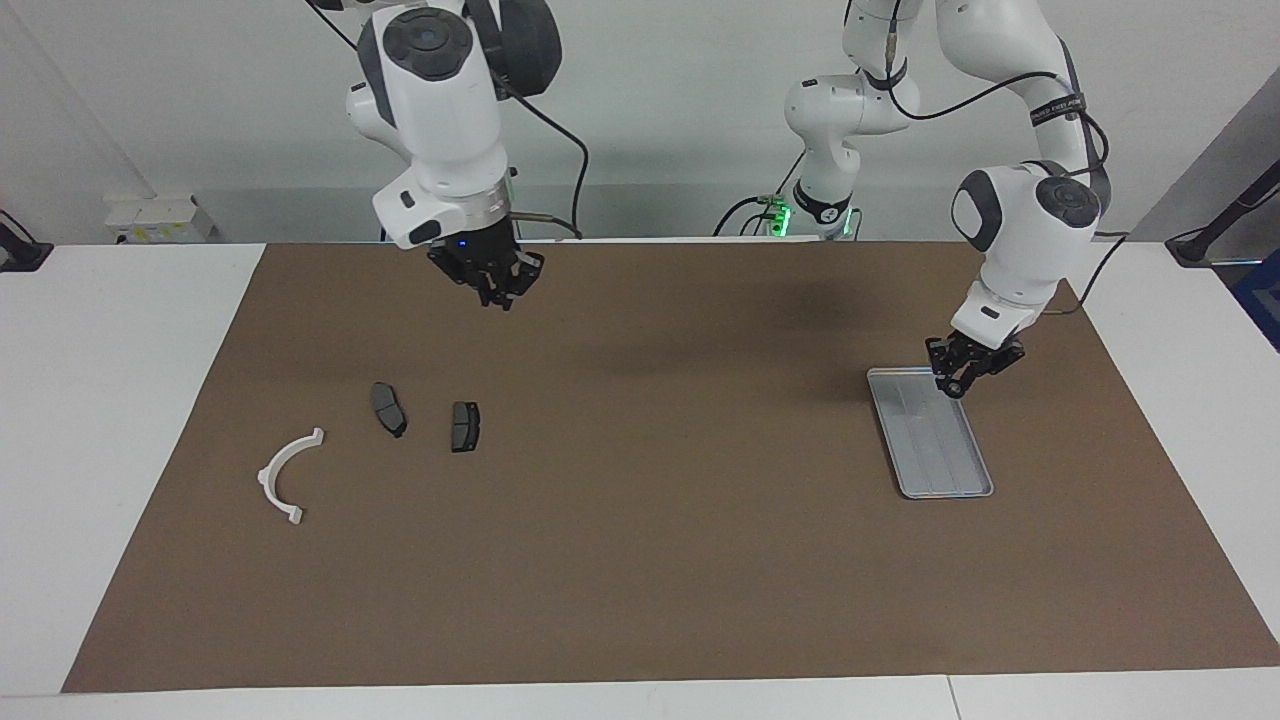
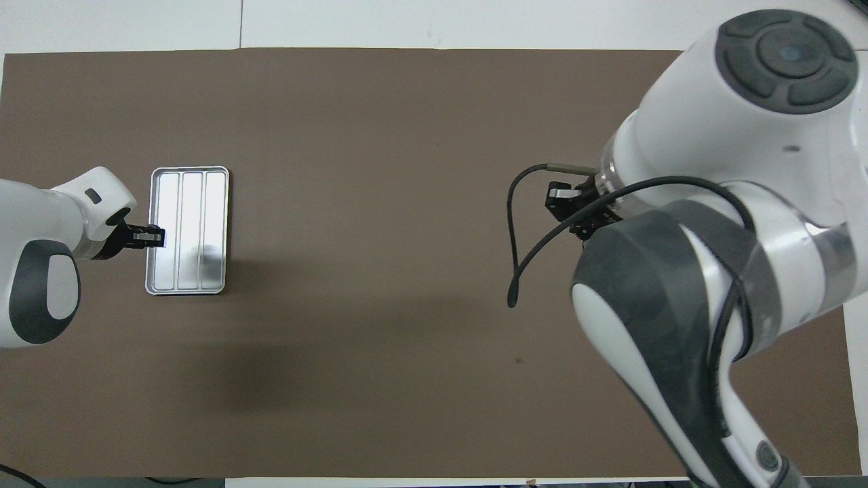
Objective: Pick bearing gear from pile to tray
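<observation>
The tray [image 1: 930, 432] looked bare, so nothing seemed delivered yet. The right hand [image 1: 496, 290] hung high over the counter [image 1: 640, 560], pinched together, any small part in it too tiny to tell. The left hand [image 1: 957, 378] hovered over the tray's rim, fingers nearly together. The white bracket [image 1: 285, 476] and two dark plates [image 1: 388, 409] lay toward the right arm's end

From my console the tray [image 1: 930, 478] reads as bare silver-grey metal with a soft sheen; in the overhead view it [image 2: 187, 288] catches the light brightly along its ribs. The mat [image 1: 640, 560] covering the table looks like matt brown board or paper, flat and without glare. The half-ring bracket [image 1: 285, 472] appears to be smooth white plastic. The two plates [image 1: 388, 409] [image 1: 465, 426] look dark grey and dull, not shiny. I see glossy white shells on the arms [image 1: 445, 90], with matt dark grey joint caps and black rubbery cables.
</observation>
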`<act>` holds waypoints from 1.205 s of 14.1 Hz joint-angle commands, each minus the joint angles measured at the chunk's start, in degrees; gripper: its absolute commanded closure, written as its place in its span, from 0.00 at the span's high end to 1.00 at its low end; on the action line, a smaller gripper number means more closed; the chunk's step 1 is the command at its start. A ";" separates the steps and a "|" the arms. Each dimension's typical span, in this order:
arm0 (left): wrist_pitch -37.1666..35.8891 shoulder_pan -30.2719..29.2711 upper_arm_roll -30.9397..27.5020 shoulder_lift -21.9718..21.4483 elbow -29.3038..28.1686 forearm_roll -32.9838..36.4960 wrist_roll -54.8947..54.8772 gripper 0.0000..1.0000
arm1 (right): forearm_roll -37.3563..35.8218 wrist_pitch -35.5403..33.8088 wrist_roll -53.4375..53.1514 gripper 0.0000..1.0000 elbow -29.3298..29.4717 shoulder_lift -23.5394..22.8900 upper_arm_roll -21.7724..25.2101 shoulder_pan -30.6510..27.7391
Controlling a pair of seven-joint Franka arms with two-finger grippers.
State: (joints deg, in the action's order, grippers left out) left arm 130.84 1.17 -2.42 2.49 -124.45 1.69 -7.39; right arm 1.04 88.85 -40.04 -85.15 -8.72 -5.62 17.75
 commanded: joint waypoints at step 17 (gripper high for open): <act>8.55 1.65 -0.30 3.40 -7.64 -3.09 0.89 0.16 | 2.39 39.28 -29.92 0.00 -26.02 -3.67 -0.35 19.25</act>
State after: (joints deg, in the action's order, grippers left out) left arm 136.64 2.10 -2.08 5.64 -130.30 -0.74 -6.88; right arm 2.49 125.30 -69.24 -109.36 -12.46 -6.21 36.79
